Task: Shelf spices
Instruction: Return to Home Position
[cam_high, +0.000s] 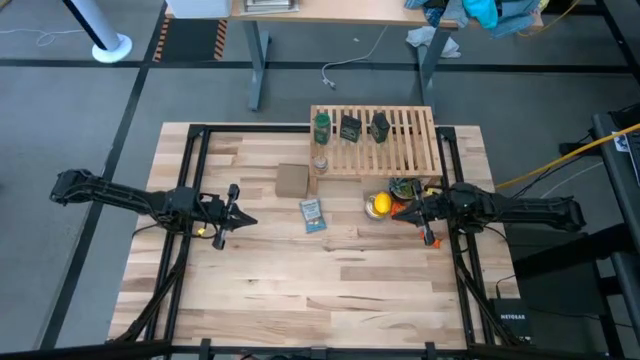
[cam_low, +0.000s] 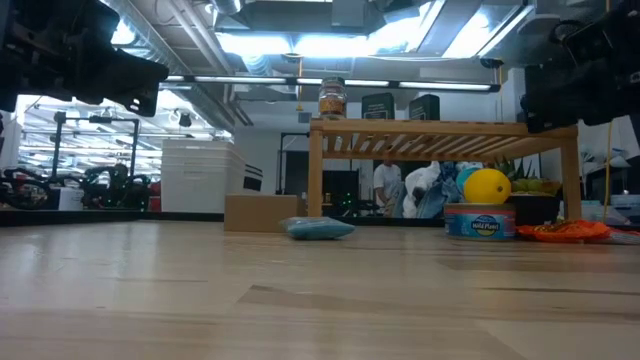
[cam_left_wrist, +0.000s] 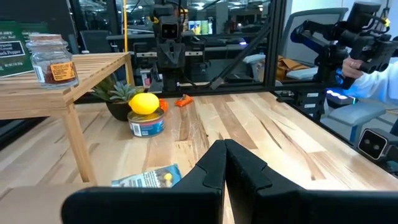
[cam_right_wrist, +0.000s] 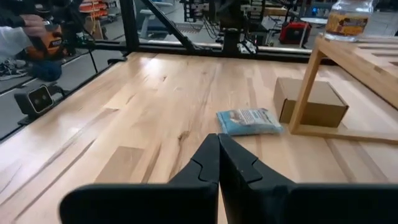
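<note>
The wooden slatted shelf (cam_high: 395, 145) stands at the table's far side on its legs. On its top rest a green bottle (cam_high: 321, 127), two dark tins (cam_high: 350, 128) (cam_high: 380, 127) and, at its near left corner, a clear glass jar (cam_high: 320, 160) (cam_left_wrist: 53, 59). My left gripper (cam_high: 245, 220) (cam_left_wrist: 224, 155) hangs shut over the table's left part, pointing toward the right edge. My right gripper (cam_high: 397, 210) (cam_right_wrist: 217, 155) hangs shut at the right, close beside the lemon, pointing toward the left edge. Neither holds anything.
A brown cardboard box (cam_high: 292, 180) sits left of the shelf's near leg, with a blue-and-white packet (cam_high: 312, 214) just nearer. A yellow lemon (cam_high: 381, 205) sits on a can (cam_low: 480, 220), beside a potted plant (cam_high: 405, 187) and an orange thing (cam_low: 565, 231). The near half shows bare wood.
</note>
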